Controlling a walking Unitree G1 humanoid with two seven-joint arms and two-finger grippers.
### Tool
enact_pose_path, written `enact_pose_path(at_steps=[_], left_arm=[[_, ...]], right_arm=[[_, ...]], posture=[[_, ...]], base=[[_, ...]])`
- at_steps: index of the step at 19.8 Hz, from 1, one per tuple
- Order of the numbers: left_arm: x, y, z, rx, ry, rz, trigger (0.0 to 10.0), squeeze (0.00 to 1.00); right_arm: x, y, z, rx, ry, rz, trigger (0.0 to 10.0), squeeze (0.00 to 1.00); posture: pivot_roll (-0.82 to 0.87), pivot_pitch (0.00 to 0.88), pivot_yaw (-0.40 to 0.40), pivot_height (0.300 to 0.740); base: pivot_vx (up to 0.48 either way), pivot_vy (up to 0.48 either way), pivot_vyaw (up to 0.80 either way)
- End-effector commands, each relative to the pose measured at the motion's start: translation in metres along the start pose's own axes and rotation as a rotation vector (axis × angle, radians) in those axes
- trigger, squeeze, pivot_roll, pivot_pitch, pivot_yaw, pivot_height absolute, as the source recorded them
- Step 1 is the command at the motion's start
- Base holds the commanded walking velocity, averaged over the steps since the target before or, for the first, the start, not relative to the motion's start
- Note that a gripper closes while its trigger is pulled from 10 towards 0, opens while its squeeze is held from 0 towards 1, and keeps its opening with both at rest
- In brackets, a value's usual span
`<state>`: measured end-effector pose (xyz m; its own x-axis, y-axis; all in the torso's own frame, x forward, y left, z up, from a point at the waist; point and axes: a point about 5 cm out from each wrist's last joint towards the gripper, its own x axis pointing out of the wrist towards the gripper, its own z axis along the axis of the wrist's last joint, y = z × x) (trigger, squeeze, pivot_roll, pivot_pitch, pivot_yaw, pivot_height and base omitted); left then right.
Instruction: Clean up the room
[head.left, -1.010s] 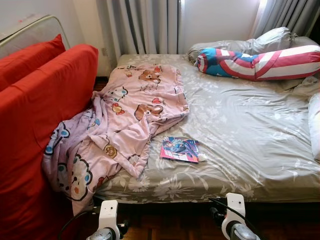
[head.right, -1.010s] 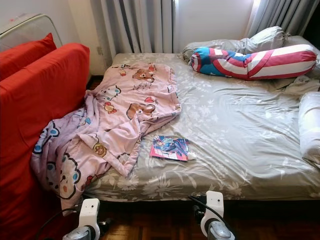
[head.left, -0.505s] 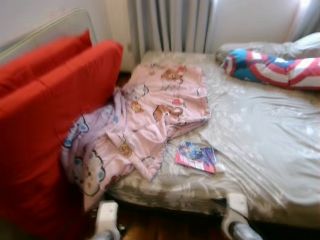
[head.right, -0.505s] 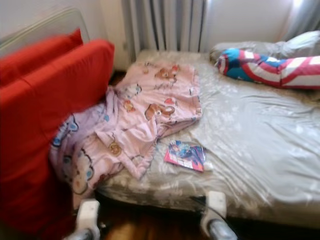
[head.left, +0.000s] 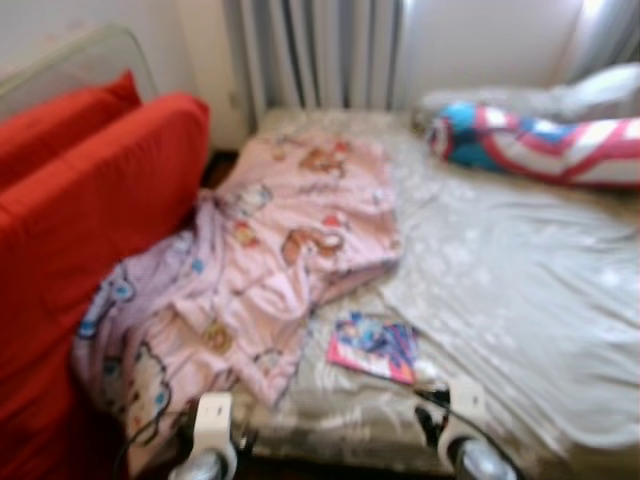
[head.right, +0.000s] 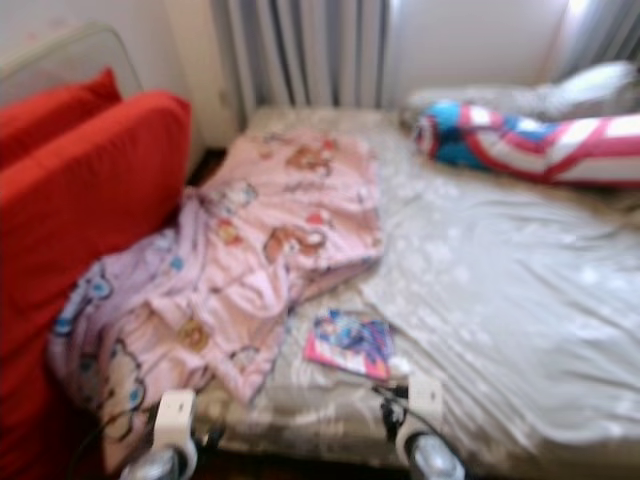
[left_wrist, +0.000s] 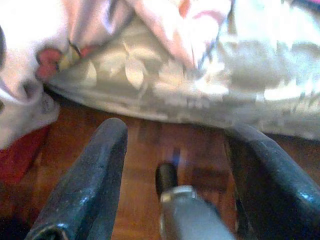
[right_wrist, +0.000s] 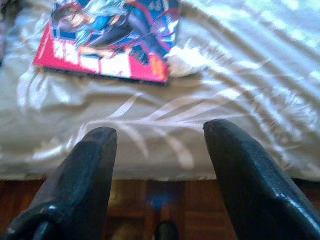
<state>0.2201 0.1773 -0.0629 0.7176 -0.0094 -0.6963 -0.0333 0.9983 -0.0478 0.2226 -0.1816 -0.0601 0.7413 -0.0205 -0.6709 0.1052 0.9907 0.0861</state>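
- I'm at the foot of the bed (head.left: 520, 300); head cams are blurred, wrist cams clearer.
- Magazine (right_wrist: 112, 37) lies flat on the grey sheet near the bed's front edge, just beside the pink blanket's (head.left: 280, 250) loose corner.
- Small white crumpled bit (right_wrist: 190, 62), prob. tissue, touching the mag's corner.
- Right gripper (right_wrist: 160, 145) hangs low in front of the mattress edge, fingers spread wide, holding nothing; mag is just beyond it.
- Left gripper (left_wrist: 175, 150) down over the wood floor (left_wrist: 145, 145) by the bed's edge, fingers wide apart too, empty.
- My read on the mag: light, thin, floppy, glossy cover so likely slippery. Flat on soft sheet, hard to get under; I'd pinch the near edge or spine and press into the mattress a bit.
- Blanket: soft, bulky, half hanging off the bed toward the red cushions (head.left: 90, 200); needs a bunched grab, two arms.
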Motion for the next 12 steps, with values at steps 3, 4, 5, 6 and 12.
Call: enact_pose_path(at_steps=[3,4,5,6,12], left_arm=[[-0.004,0.001,-0.002,0.071,-0.077,-0.004,10.0,0.00],[-0.004,0.001,-0.002,0.072,-0.089,-0.002,10.0,0.00],[0.004,0.010,0.064,0.102,-0.282,-0.004,10.0,0.00],[0.003,0.014,0.106,0.117,-0.420,-0.003,10.0,0.00],[-0.016,0.002,0.140,0.045,-0.743,-0.048,10.0,0.00]], right_arm=[[-0.005,-0.004,-0.004,-0.035,-0.077,0.001,10.0,0.00],[-0.006,-0.004,-0.004,-0.043,-0.086,0.001,10.0,0.00],[-0.007,-0.005,-0.003,-0.057,-0.114,0.003,10.0,0.00],[-0.009,-0.005,-0.005,-0.059,-0.133,0.008,10.0,0.00],[-0.004,0.006,0.108,-0.092,-0.568,0.089,10.0,0.00]], posture=[[-0.03,0.000,0.017,0.740],[-0.03,0.000,0.017,0.740],[-0.03,0.000,0.014,0.740],[-0.03,0.000,0.011,0.740],[-0.03,0.000,-0.013,0.740]], base=[[0.000,0.000,0.00],[0.000,0.000,0.00],[0.000,0.000,0.00],[0.000,0.000,0.00],[0.000,0.000,0.00]])
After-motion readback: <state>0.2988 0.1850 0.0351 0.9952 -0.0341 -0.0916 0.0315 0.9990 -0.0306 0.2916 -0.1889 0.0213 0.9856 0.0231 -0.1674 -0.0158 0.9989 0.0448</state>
